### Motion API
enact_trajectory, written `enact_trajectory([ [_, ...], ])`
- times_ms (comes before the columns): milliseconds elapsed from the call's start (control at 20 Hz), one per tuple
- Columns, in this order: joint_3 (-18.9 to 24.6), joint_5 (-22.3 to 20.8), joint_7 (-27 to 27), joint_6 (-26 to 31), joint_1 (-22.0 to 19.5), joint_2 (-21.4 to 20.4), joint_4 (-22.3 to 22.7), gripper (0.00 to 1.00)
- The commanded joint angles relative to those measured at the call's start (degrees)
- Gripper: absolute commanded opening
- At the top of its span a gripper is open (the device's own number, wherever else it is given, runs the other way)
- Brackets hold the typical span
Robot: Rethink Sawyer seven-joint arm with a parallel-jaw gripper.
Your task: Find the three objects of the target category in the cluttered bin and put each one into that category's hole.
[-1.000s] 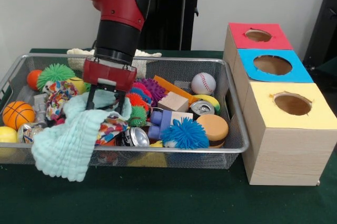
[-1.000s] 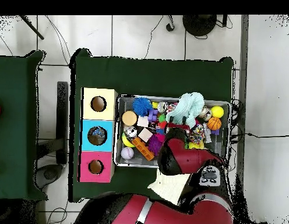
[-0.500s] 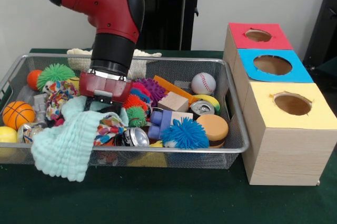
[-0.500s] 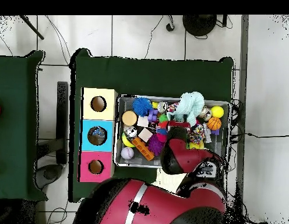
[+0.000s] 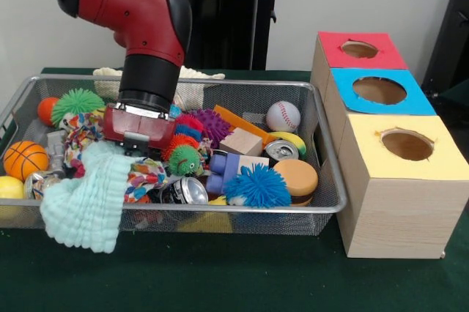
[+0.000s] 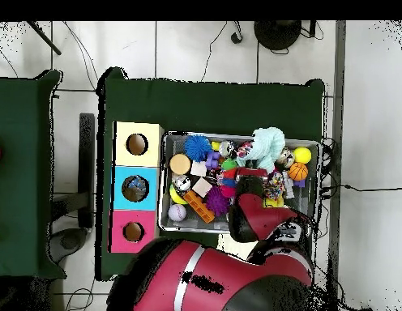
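Observation:
My gripper [image 5: 137, 145] is sunk into the clutter at the left middle of the wire bin [image 5: 242, 208], its lower end buried among cloths. A mint knitted cloth [image 5: 84, 202] lies against it and hangs over the bin's front rim. A patterned cloth [image 5: 144, 175] sits just right of it. In the overhead view the gripper [image 6: 250, 172] is under the red arm, beside the mint cloth [image 6: 267, 144]. Three hole boxes stand by the bin: red [image 5: 359, 50], blue [image 5: 379, 90], yellow [image 5: 407, 143].
The bin also holds two cans [image 5: 189, 190] [image 5: 281, 151], a baseball [image 5: 283, 116], a basketball [image 5: 23, 158], a blue spiky ball [image 5: 256, 185], a green spiky ball [image 5: 75, 102], wooden and purple blocks and a toy burger [image 5: 296, 178]. A white cloth lies behind the bin.
The arm has come down and shifted left in the front view. The gripper has sunk from above the mint cloth into the clutter, and the cloth has slid slightly left.

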Motion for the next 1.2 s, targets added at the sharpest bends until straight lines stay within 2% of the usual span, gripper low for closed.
enact_trajectory([
  [50, 4.58, -0.95, 4.15, -0.85, -1.74, 2.46, -6.42, 0.0],
  [150, 3.6, 0.6, 3.6, 0.16, -0.52, 2.05, -5.1, 0.0],
  [300, 3.88, -0.81, 5.82, 3.12, 0.21, -0.75, -1.39, 0.0],
  [600, 4.97, -5.17, 9.29, 13.17, 1.23, -10.78, 8.42, 0.0],
  [850, 5.06, -4.97, 9.2, 16.07, 1.4, -13.54, 11.89, 0.0],
  [1100, 10.82, -9.99, 9.29, 24.43, -3.22, -19.94, 16.48, 0.0],
  [1200, 12.48, -10.79, 8.72, 27.23, -4.57, -22.4, 18.5, 0.0],
])
